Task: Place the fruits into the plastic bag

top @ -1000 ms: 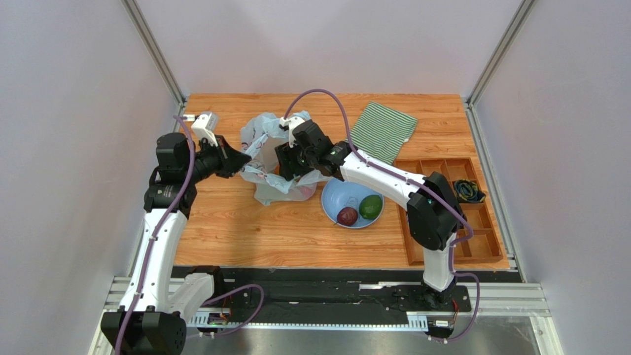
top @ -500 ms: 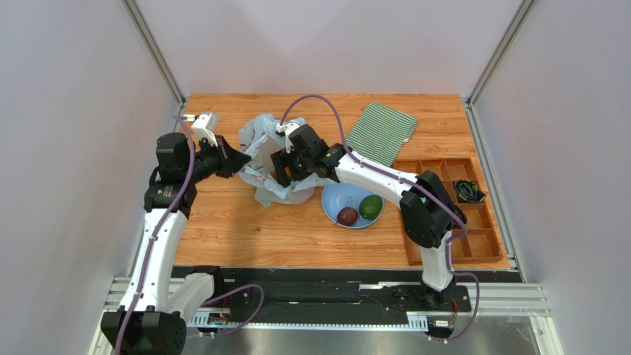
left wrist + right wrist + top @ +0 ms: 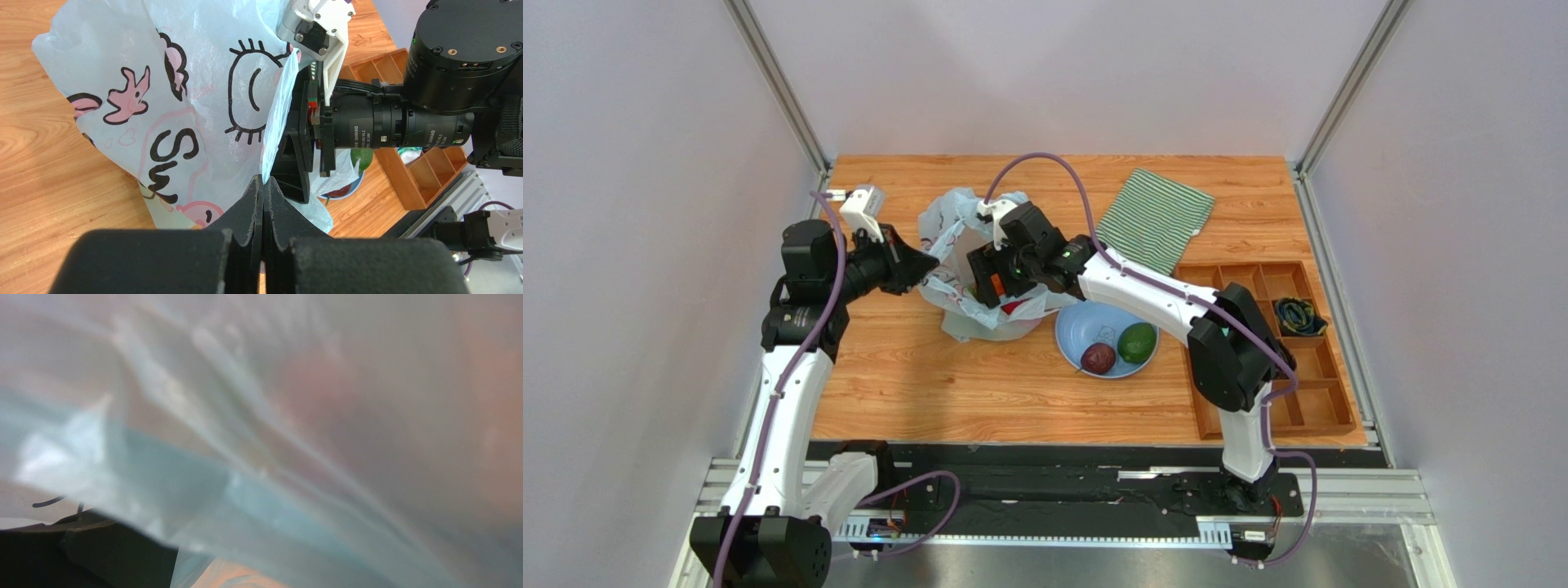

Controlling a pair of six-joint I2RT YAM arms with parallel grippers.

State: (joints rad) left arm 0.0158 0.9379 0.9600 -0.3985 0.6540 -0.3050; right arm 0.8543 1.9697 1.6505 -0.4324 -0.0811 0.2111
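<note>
The plastic bag (image 3: pixel 959 233), pale blue with pink whales and a cartoon face (image 3: pixel 184 92), lies left of centre. My left gripper (image 3: pixel 928 263) is shut on the bag's edge (image 3: pixel 264 184) and holds it up. My right gripper (image 3: pixel 992 279) reaches into the bag's mouth from the right, its fingertips hidden by film. The right wrist view shows only blurred film (image 3: pixel 276 447) and a dark finger (image 3: pixel 92 551). Something red (image 3: pixel 1014 306) shows at the bag just below that gripper. A dark purple fruit (image 3: pixel 1097 358) and a green fruit (image 3: pixel 1136 342) lie on the blue plate (image 3: pixel 1075 321).
A green striped cloth (image 3: pixel 1157 217) lies at the back right. A wooden compartment tray (image 3: pixel 1308 398) stands along the right side with a dark bundle (image 3: pixel 1296 317) in it. Grey walls close in both sides.
My right gripper has opened wider at the bag's mouth. A red patch has appeared below it. The left arm has kept still.
</note>
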